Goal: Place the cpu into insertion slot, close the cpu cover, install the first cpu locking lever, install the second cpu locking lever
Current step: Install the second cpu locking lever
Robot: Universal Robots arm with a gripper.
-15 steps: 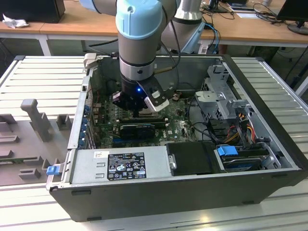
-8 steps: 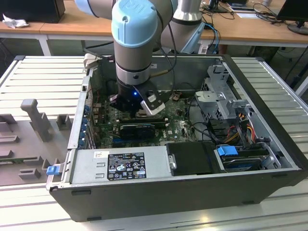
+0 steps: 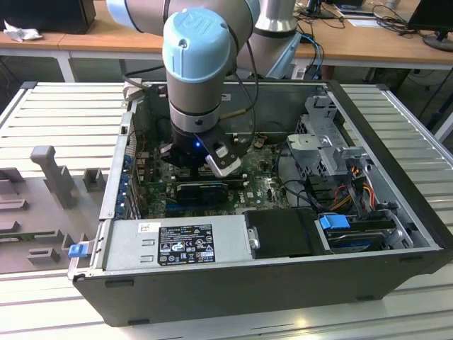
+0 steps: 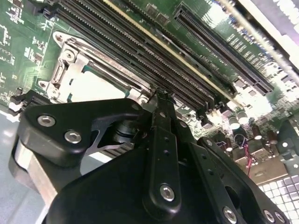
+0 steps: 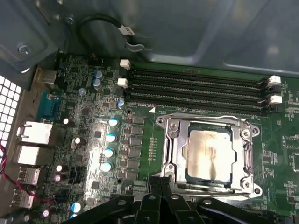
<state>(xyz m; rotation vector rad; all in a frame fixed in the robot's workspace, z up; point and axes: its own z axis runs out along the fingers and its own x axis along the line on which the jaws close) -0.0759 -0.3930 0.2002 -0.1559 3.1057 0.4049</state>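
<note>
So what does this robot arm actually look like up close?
The arm is a thick grey tube with rounded pale blue joint caps, one with a raised logo. Black cables run beside it. In both wrist views the gripper is black metal, built of jointed links fixed with silver screws.

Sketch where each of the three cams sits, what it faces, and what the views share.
Exterior view: off the arm, above, looking down into the open computer case; arm wrist fills the middle.
First wrist view: on the arm, looking down at the cpu inside the cpu cover, memory slots beside it; gripper links at the edge.
Second wrist view: on the arm, oblique; gripper body in front.
Shared: both wrist views show the cpu and memory slots.
</note>
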